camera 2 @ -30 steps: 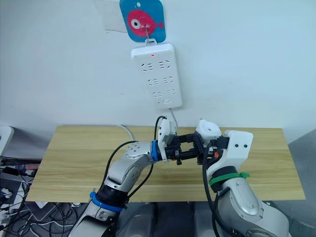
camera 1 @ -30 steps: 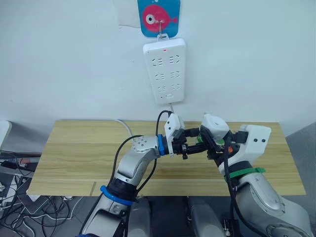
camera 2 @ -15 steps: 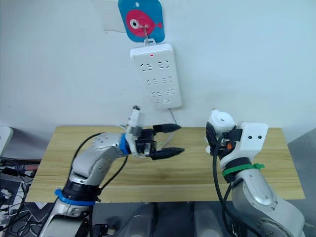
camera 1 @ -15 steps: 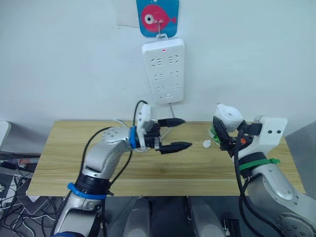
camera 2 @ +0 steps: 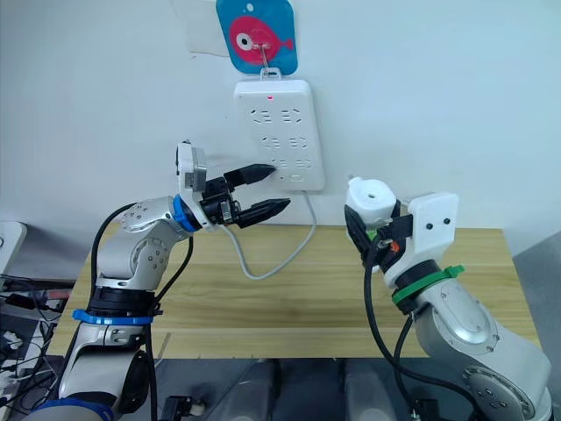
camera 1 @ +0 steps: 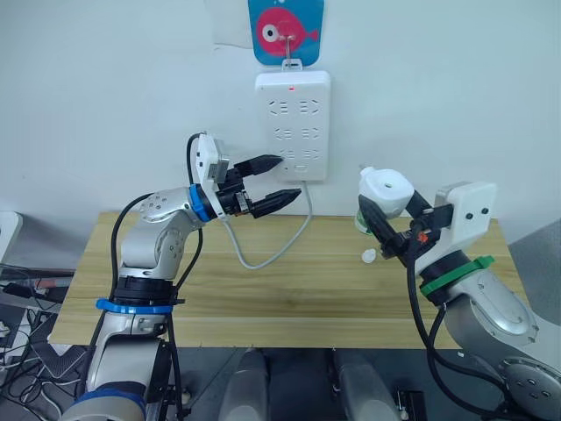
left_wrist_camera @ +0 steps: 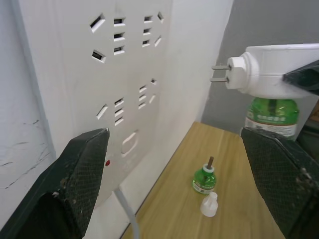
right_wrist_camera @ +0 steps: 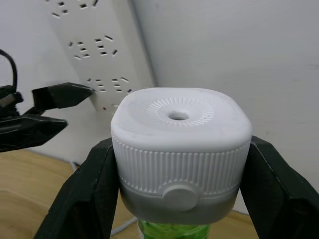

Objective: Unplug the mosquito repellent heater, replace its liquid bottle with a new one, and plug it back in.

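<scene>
My right gripper [camera 1: 392, 213] is shut on the mosquito repellent heater [camera 1: 386, 188], a white rounded unit held upright in the air to the right of the power strip [camera 1: 293, 125]. A green liquid bottle [left_wrist_camera: 272, 115] hangs under the heater, and its two metal prongs [left_wrist_camera: 219, 73] point toward the wall. Another small green bottle [left_wrist_camera: 204, 179] with a bare wick stands on the wooden table [camera 1: 219, 294], a white cap [left_wrist_camera: 209, 204] beside it. My left gripper [camera 1: 287, 178] is open, raised beside the strip's lower left corner, holding nothing.
The strip hangs on the white wall from a hook on a blue plate with a pink fish [camera 1: 286, 31]. Its white cable [camera 1: 272, 250] loops down onto the table. Loose cables lie on the floor at lower left [camera 1: 35, 360].
My left arm has lifted from over the table up to the power strip, still open. The right gripper has carried the heater slightly left and toward the wall.
</scene>
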